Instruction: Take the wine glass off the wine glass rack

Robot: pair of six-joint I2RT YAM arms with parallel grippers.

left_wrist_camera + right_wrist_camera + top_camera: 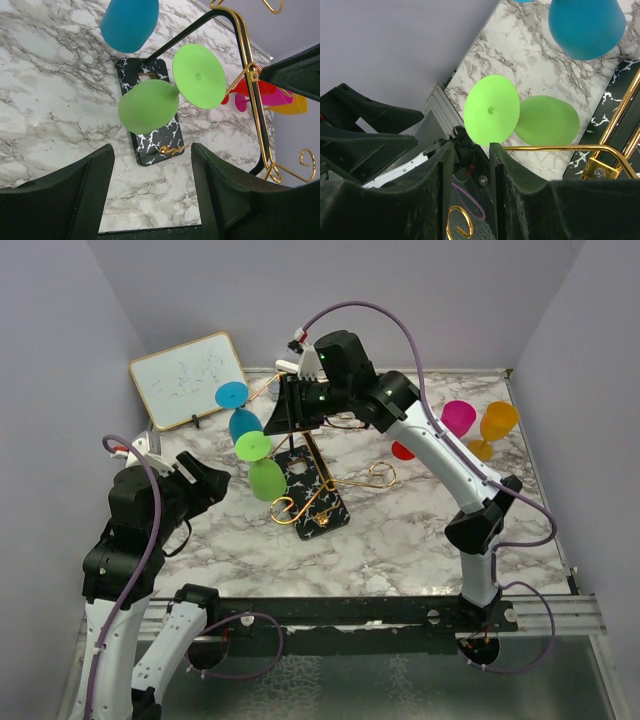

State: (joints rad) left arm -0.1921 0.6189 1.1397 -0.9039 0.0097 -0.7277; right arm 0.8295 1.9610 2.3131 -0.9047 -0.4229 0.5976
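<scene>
Overhead cam plus two wrist cams
Overhead looks down from 6 o'clock; both wrist cams sit close, sharing the green glass.

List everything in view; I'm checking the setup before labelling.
whiteboard: 1, white, table's back left
rack: 1, gold on black speckled base, table centre
green glass: 1, green, hanging on rack's left
blue glass: 1, blue, hanging on rack, behind green
pink glass: 1, pink, back right
orange glass: 1, orange, beside pink
red glass: 1, red, left of pink, partly hidden
table: 1, white marble
left gripper: 1, black, open, left of rack
right gripper: 1, black, open, over rack
</scene>
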